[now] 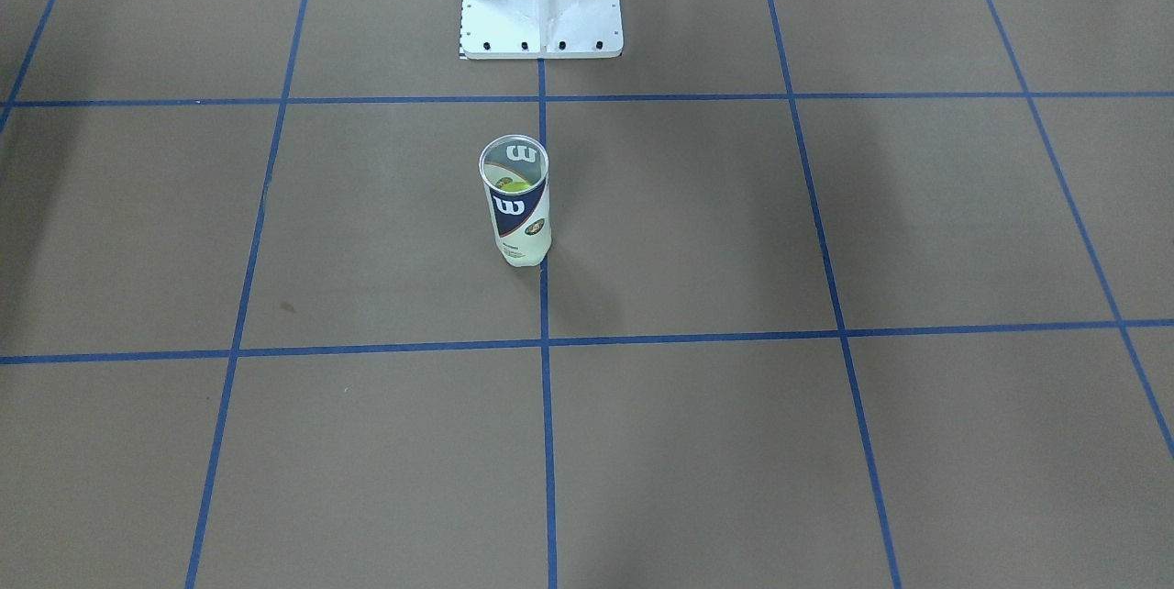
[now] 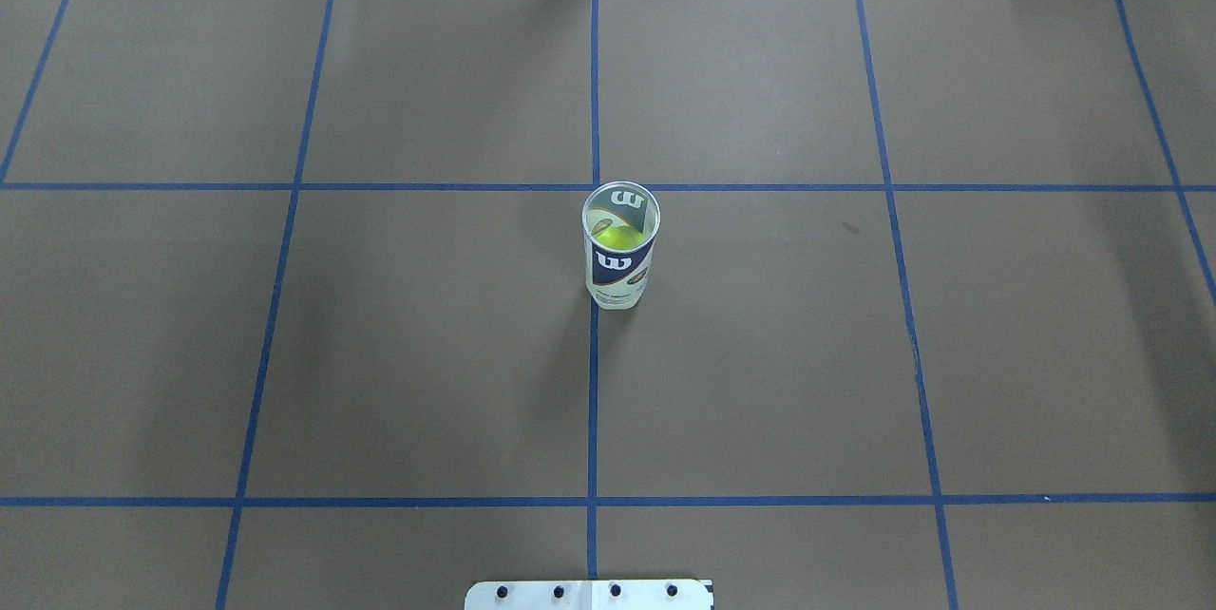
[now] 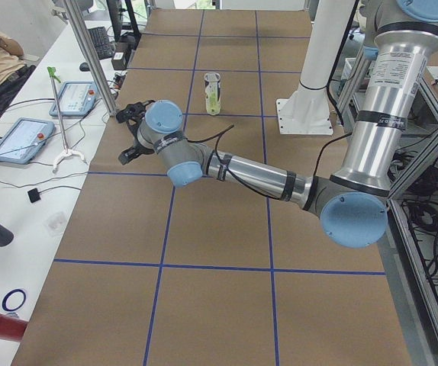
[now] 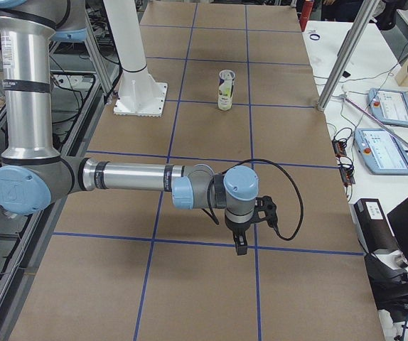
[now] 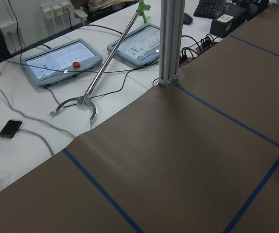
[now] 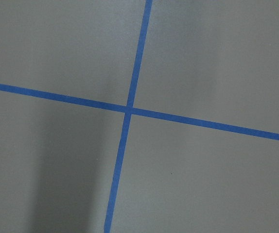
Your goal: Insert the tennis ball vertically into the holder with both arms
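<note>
You have two arms on this rig, and neither is near the work. Your left arm [image 3: 257, 177] reaches high out toward the bench [image 2: 427, 353] edge on the robot's left. Its end effector [image 3: 127, 136] shows only in the side view, and its fingers are spread. Its wrist camera looks at one aluminium post [image 5: 171, 39] and two touchscreen pendants [image 5: 61, 60] on the white side table. At the middle of the bench you have one holder [image 2: 619, 258], standing upright with its mouth open, right on the centre tape line. One tennis ball [image 2: 617, 236] sits inside it, yellow-green through the rim. One white pedestal [image 1: 541, 11] stands behind it, well apart. Your right arm [image 4: 126, 176] stretches low over the robot's right end of the bench, well away from the holder. Its end effector [image 4: 241, 245] points down, and its fingers are spread too. Its wrist camera shows only one crossing of blue tape.
</note>
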